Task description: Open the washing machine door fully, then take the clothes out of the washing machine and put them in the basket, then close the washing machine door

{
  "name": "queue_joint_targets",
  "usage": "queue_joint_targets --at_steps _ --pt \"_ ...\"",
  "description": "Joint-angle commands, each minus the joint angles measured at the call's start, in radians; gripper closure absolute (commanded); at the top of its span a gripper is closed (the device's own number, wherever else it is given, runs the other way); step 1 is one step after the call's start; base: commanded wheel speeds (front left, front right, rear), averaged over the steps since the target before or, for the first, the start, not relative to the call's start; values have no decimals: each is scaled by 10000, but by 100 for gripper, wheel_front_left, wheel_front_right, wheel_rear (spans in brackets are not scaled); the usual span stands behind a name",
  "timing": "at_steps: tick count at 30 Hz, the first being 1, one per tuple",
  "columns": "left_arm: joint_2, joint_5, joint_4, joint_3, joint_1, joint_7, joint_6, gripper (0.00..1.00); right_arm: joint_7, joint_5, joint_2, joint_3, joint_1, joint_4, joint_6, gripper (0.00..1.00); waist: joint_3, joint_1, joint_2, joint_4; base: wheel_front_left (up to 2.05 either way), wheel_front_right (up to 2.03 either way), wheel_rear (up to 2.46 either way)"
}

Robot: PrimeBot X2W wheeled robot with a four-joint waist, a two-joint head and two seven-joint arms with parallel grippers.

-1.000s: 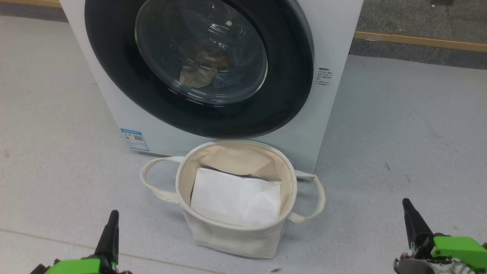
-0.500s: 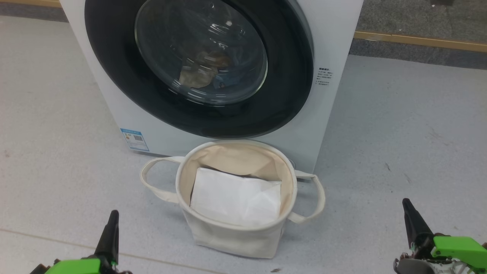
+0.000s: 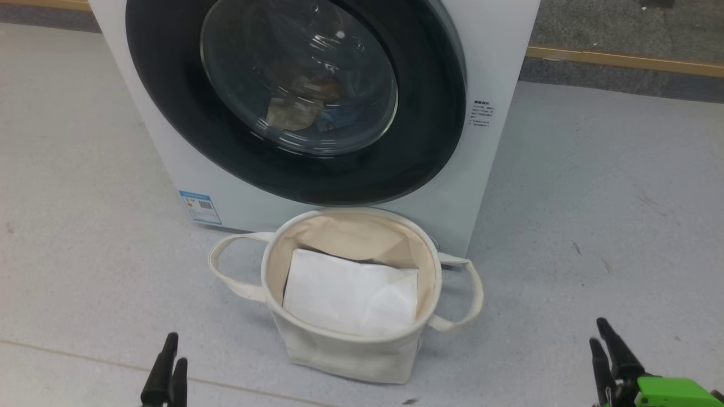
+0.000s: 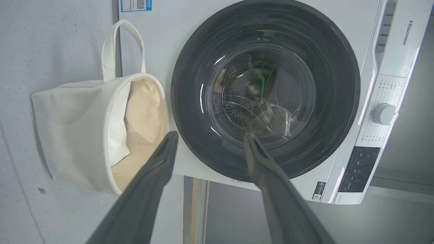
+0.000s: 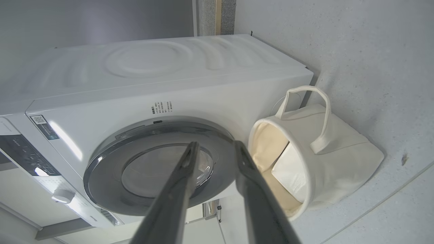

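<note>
The white washing machine stands ahead, and its black-rimmed door is slightly ajar. Behind the glass lie the clothes, a brownish-cream bundle with some blue beside it. The cream basket sits on the floor just under the door and holds a plain white sheet. Low on the left, my left gripper is open and holds nothing; its wrist view faces the door and basket. My right gripper is open too, low on the right, well short of the door.
Grey speckled floor spreads to both sides of the machine. A wood-trimmed wall base runs behind it. The control panel with a round knob lies past the door's rim. A blue label marks the machine's lower front corner.
Both grippers have sunk lower in the head view and opened, so two fingers of each now show. The green wrist housings have mostly dropped out of view. Door, basket and sheet are unmoved.
</note>
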Motion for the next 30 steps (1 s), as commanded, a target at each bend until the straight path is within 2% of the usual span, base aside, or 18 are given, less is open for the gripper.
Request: queue_joint_targets --at_steps 1,4,9,16,30 --pt "50 21 -314 5 -267 -99 9 0 -98 -84 -41 39 -290 -328 0 0 -1 4 0 5 0 0 0" --pt "52 58 -355 10 -284 -187 23 0 -185 -159 -43 61 -327 -384 0 0 -21 22 0 14 0 0 0" --pt "56 199 -460 88 -305 -333 77 0 -332 -333 -47 80 -389 -473 0 0 -11 2 0 27 0 0 0" --pt "61 760 -799 287 -382 -538 194 0 -537 -821 -53 78 -551 -653 0 0 -15 0 0 46 0 0 0" --pt "70 2985 -1959 256 -609 -917 406 0 -917 -2922 -80 396 -1095 -1203 1 0 -3 0 0 77 0 0 0"
